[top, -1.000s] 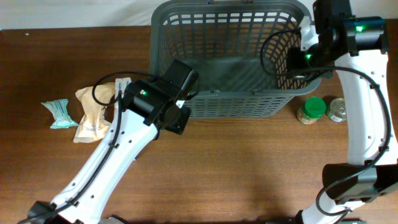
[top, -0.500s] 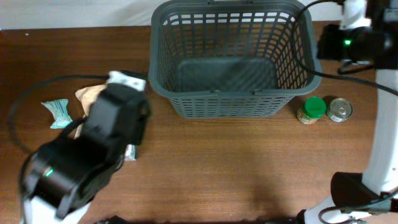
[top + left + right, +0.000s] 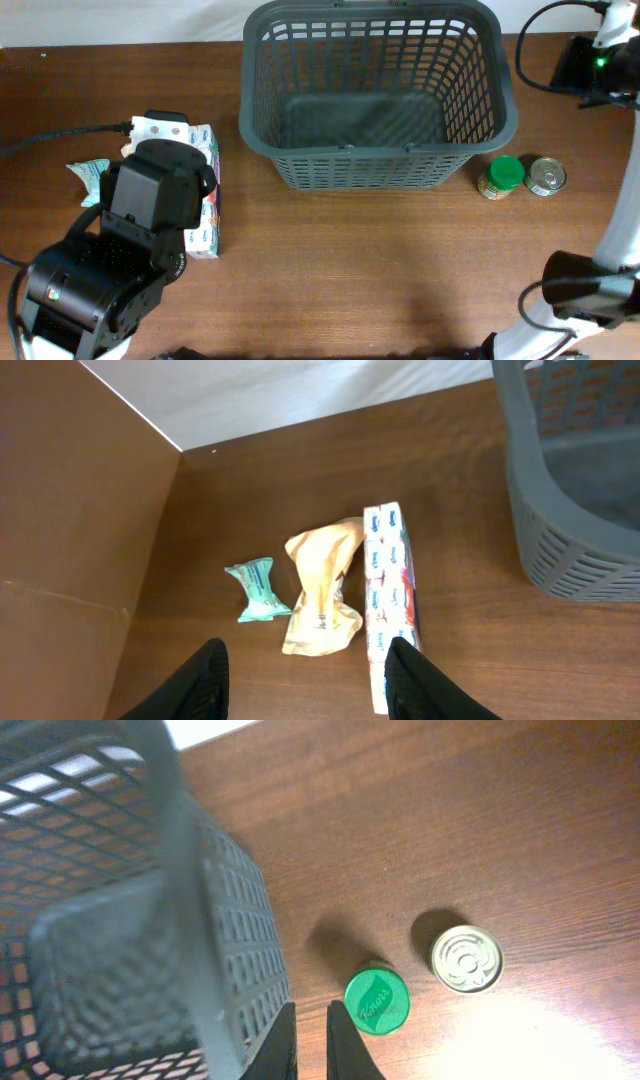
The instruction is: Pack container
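Note:
The container (image 3: 376, 158), a large dark grey lattice basket, stands at the back middle of the table with nothing showing inside. It also shows in the left wrist view as a basket wall (image 3: 570, 510) and beside the right gripper as a slotted corner (image 3: 120, 920). My left gripper (image 3: 310, 685) is open and holds nothing, hovering above a teal packet (image 3: 258, 592), a tan pouch (image 3: 322, 595) and a long printed box (image 3: 388, 600). My right gripper (image 3: 312, 1045) is shut on nothing, high over the gap between the basket and a green-lidded jar (image 3: 377, 1001).
A tin can (image 3: 466, 958) stands right of the jar; from overhead the jar (image 3: 503, 175) and the can (image 3: 546, 176) sit by the basket's right front corner. The left arm (image 3: 130, 240) covers most of the tan pouch. The box (image 3: 205, 205) and teal packet (image 3: 88, 175) lie left.
The left arm swung from the basket's front edge back to the left over the packets, and its jaws opened. The right arm drew away from the basket toward the far right corner.

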